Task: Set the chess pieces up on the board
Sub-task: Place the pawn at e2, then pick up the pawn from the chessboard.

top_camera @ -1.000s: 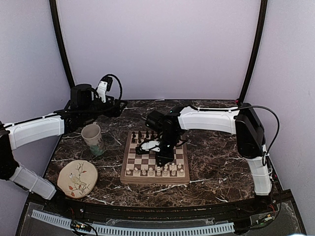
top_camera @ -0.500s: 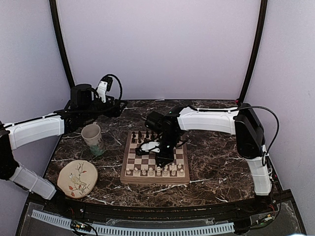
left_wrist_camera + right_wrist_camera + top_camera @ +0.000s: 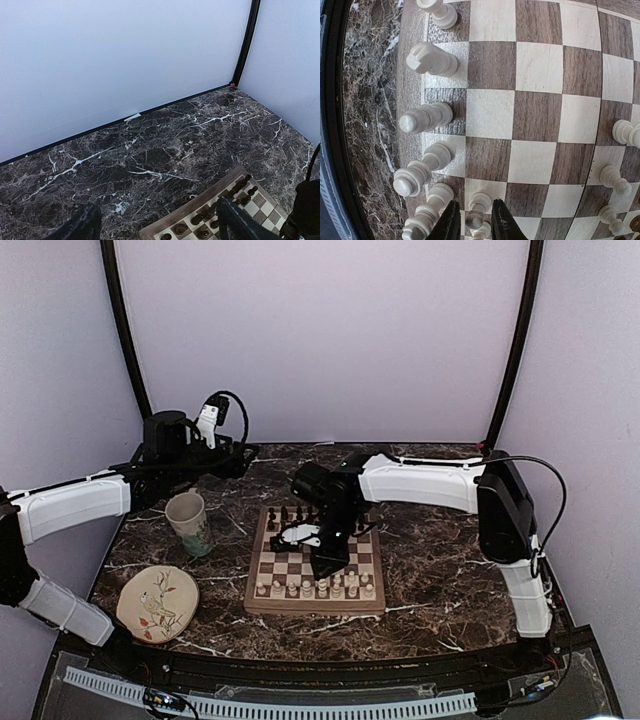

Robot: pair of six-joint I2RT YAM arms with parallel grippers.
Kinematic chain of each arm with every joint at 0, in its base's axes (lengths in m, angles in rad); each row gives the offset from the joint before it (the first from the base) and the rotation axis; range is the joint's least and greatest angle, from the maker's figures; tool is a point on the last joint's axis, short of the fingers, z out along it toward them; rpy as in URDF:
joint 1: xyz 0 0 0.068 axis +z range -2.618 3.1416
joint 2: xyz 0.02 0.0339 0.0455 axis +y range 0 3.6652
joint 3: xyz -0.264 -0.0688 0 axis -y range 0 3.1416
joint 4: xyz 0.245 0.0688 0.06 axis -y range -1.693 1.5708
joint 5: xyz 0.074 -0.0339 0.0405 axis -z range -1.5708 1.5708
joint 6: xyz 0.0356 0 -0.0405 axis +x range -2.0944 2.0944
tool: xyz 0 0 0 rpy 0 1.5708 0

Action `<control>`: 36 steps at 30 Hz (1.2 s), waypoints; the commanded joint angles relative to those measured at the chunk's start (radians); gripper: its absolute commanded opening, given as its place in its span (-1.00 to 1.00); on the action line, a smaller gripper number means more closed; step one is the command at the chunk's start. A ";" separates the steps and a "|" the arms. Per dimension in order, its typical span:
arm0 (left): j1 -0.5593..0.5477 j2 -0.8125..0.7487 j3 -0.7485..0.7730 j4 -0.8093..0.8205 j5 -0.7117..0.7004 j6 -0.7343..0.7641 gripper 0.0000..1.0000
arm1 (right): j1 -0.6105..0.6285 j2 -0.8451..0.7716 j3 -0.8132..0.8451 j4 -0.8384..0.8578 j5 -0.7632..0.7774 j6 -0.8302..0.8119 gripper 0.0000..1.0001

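1. In the top view the right gripper [image 3: 326, 562] hangs low over the middle of the board [image 3: 262, 592], at frame centre. The left gripper [image 3: 238, 454] sits upper left, beyond the mug [image 3: 188, 520] and well apart from the board. The right arm is clearly the nearer one.
2. In my right wrist view its fingers [image 3: 451, 222], at bottom centre, flank one cream pawn [image 3: 476, 210]. The pawn stands upright on its square, long axis pointing up at the camera, directly under the gripper. The jaws are narrowly parted. I cannot tell whether the pads touch the pawn.
3. In the left wrist view the left fingers [image 3: 82, 225] are spread wide with nothing between them, so that gripper is open and empty.
4. The chess pieces [image 3: 320, 588] run in a cream row along the board's lower edge in the top view, with dark pieces [image 3: 290, 513] along its upper edge.
5. My judgement is that any next move should go straight along the pawn's vertical axis, because cream neighbours [image 3: 422, 175] crowd just beside it at lower left.
6. The top view hides that pawn under the wrist, and only the right wrist view shows it. The left wrist view catches just a board corner at lower right.
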 commanded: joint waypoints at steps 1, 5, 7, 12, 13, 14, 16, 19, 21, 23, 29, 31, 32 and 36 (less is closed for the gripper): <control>0.003 -0.009 0.005 0.005 0.015 0.011 0.64 | -0.003 -0.044 0.048 -0.037 -0.045 -0.007 -0.53; 0.003 -0.008 0.006 0.005 0.018 0.009 0.64 | -0.040 -0.060 0.077 -0.039 -0.045 -0.004 -0.51; 0.003 -0.008 0.005 0.005 0.017 0.008 0.64 | -0.070 -0.055 0.096 -0.035 -0.037 0.007 -0.51; 0.003 -0.008 0.007 0.005 0.022 0.007 0.63 | -0.137 -0.027 0.132 0.018 0.080 0.059 -0.49; 0.003 -0.008 0.006 0.005 0.022 0.007 0.63 | -0.147 -0.020 0.136 0.031 0.100 0.067 -0.48; 0.002 -0.006 0.006 0.004 0.024 0.007 0.62 | -0.157 -0.011 0.144 0.036 0.117 0.075 -0.47; 0.003 -0.006 0.008 0.003 0.029 0.007 0.58 | -0.171 0.010 0.170 0.035 0.132 0.083 -0.45; 0.003 -0.005 0.009 0.002 0.035 0.006 0.58 | -0.179 0.036 0.184 0.034 0.134 0.089 -0.44; 0.004 -0.004 0.010 0.002 0.036 0.004 0.58 | -0.181 0.049 0.185 0.033 0.120 0.090 -0.44; 0.003 -0.003 0.009 0.001 0.039 0.002 0.58 | -0.182 0.059 0.185 0.031 0.106 0.091 -0.43; 0.003 0.002 0.011 0.001 0.046 -0.002 0.57 | -0.182 0.084 0.194 0.020 0.069 0.090 -0.42; 0.003 0.002 0.010 0.001 0.046 -0.003 0.57 | -0.181 0.091 0.196 0.016 0.067 0.091 -0.41; 0.003 0.002 0.011 -0.001 0.047 -0.003 0.57 | -0.182 0.095 0.197 0.017 0.064 0.090 -0.41; 0.003 0.004 0.012 -0.001 0.049 -0.005 0.57 | -0.180 0.110 0.200 0.015 0.055 0.090 -0.39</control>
